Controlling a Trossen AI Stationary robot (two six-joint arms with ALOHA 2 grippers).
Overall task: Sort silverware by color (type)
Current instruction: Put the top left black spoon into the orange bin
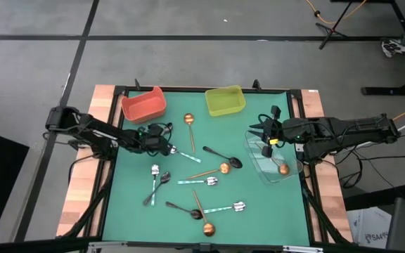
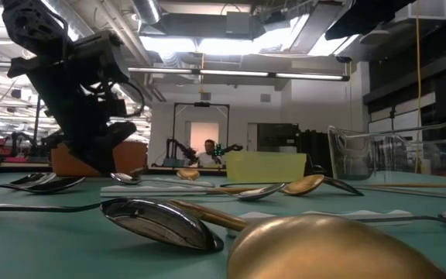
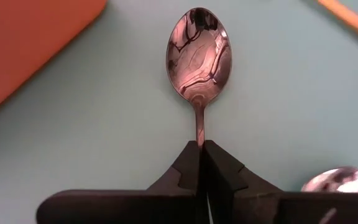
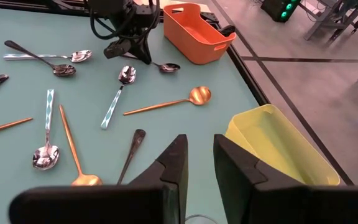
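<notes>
left fingers pinch a dark spoon by the red bin

the left gripper (image 3: 201, 163) sits low on the green tabletop (image 1: 259, 204), its two matte black fingers (image 3: 185, 165) clenched on the thin handle of a black spoon (image 3: 199, 53). the spoon's oval bowl is glossy and mirror-dark, lying flat on the mat just beside the orange-red plastic bin (image 1: 144, 105).

the right gripper (image 1: 267, 140) hangs over the clear plastic bin (image 1: 257, 163) at the right side of the tabletop, its blocky dark fingers (image 4: 174, 163) a little apart and grasping nothing. a copper-gold spoon (image 1: 283, 169) with a round bowl lies inside that clear bin.

the rest of the silverware (image 1: 202, 183) is scattered across the middle of the mat: slim shiny silver spoons, black ones, and copper-gold ones with long thin handles and round bowls. one copper-gold spoon (image 1: 189, 125) lies between the red bin and the yellow-green bin (image 1: 225, 100), which has smooth, rounded walls.

the tabletop is a smooth teal-green mat inside a dark frame, with pale wooden boards (image 1: 83, 183) at both sides. beyond it is grey concrete floor (image 1: 41, 63); the low view shows a bright workshop with ceiling lights and a person (image 2: 207, 153) far back.
</notes>
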